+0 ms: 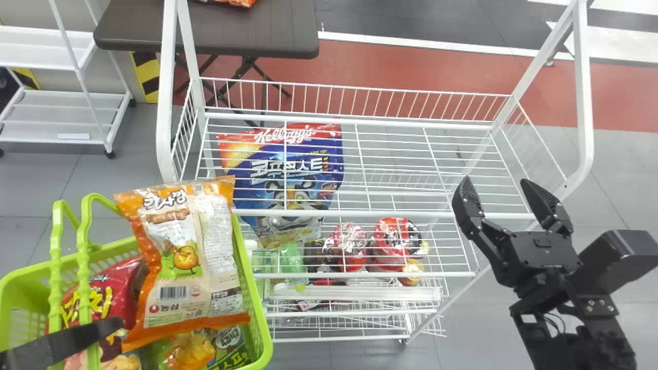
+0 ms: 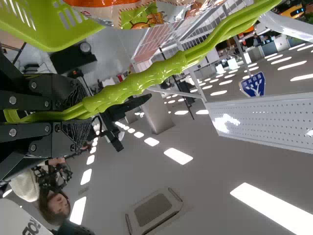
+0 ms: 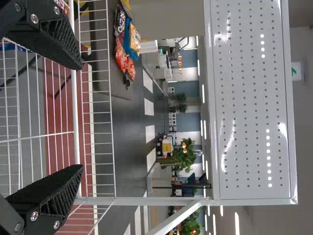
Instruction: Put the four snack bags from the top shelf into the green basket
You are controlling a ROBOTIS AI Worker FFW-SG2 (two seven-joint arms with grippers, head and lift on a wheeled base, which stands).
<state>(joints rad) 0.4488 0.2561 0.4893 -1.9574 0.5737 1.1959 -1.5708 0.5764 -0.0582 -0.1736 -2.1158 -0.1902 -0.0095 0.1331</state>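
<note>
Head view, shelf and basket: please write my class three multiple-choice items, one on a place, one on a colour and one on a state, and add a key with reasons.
1. Where is the snack bag with the potato character?
A. Under the rack
B. On top of other bags at the green basket
C. On the dark table

2. What is the main colour of the tiger bag?
A. Yellow
B. Green
C. Blue

3. How is the right gripper?
A. Open, nothing between its fingers
B. Closed on a snack bag
C. Closed on a basket handle

Key:
1 B: it lies over those bags and reaches past the basket's rim.
2 C: blue fills most of its front, below a red top.
3 A: its two fingers stand well apart with no item between them.
</note>
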